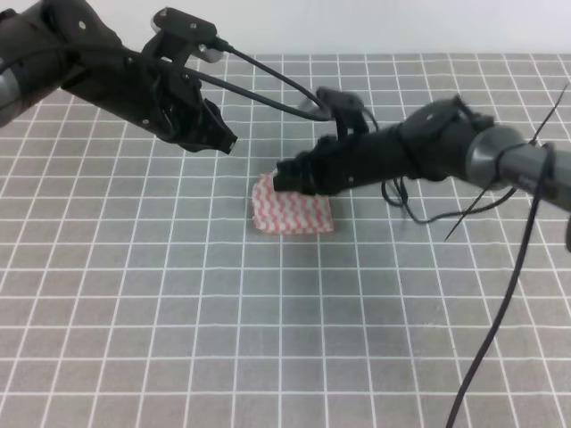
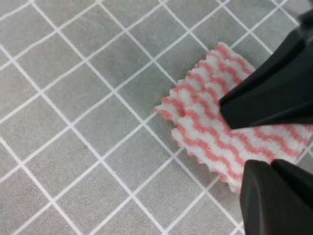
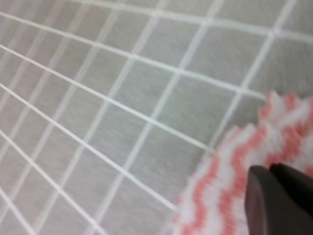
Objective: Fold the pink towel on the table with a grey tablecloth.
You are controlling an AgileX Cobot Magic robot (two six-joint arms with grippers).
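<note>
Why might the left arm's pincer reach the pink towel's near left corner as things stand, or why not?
Probably yes. The left pincer hangs above the pink towel, off its far left side, while the right pincer sits over the far edge. The near left corner lies bare on the grey tablecloth.

A pale, plain wall [image 1: 401, 25] runs along the far edge at the top of the high view. Nothing else apart from the task's own things can be made out.
</note>
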